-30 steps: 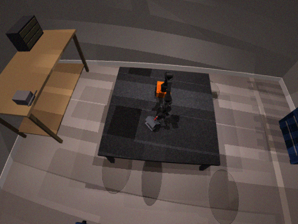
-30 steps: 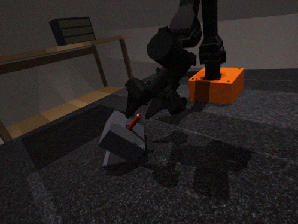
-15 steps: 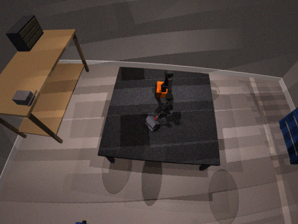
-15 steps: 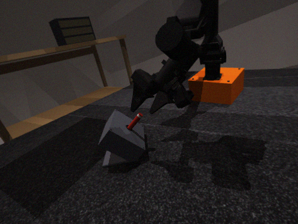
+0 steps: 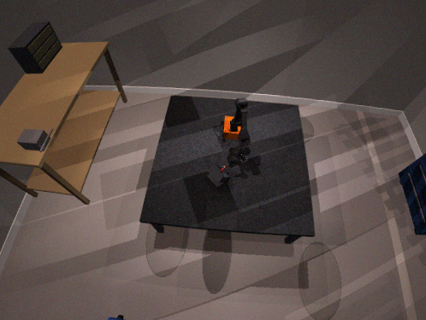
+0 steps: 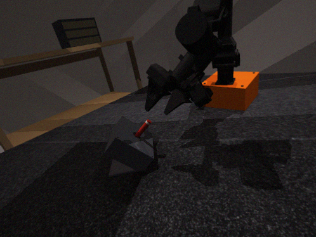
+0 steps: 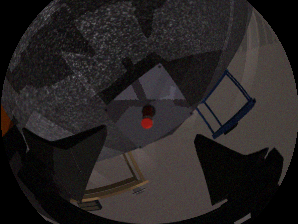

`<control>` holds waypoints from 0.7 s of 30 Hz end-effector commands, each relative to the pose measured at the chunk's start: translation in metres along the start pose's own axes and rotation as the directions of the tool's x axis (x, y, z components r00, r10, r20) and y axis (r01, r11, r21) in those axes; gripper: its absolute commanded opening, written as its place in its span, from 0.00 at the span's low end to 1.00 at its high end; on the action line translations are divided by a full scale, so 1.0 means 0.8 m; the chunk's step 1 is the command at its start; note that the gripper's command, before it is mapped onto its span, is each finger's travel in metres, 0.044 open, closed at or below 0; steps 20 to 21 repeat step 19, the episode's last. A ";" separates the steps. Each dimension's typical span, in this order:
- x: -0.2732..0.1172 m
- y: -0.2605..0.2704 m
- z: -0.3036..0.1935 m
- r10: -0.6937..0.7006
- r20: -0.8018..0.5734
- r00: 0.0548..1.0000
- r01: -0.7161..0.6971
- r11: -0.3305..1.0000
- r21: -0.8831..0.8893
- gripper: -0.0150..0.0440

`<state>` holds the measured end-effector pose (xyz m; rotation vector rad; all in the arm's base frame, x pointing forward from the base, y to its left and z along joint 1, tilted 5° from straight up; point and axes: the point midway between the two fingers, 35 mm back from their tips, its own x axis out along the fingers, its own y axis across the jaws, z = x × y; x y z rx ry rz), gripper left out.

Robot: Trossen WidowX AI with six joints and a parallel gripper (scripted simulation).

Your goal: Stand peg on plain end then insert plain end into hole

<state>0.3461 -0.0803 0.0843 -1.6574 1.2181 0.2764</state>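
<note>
Hovering with the gripper (image 5: 230,164) (image 6: 157,112) (image 7: 153,135) spread open and empty, at one o'clock from the red peg (image 5: 222,168) (image 6: 143,128) (image 7: 147,123) in the sloped panel (image 5: 225,175) (image 6: 125,128) (image 7: 165,87) in exterior view.

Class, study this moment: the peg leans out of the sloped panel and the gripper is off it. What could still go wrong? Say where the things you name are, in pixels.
The peg (image 5: 222,168) (image 6: 143,128) (image 7: 147,123) might not be fully seated: much of it sticks out, and the bottom of the hole is hidden.

The open gripper (image 6: 156,112) (image 7: 153,135) is clear but near; if it moved back toward the sloped panel (image 6: 123,128) (image 7: 172,120), its fingers could knock the peg.
</note>
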 end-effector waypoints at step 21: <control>-0.041 0.002 0.002 -0.008 -0.003 1.000 0.008 1.000 0.007 1.00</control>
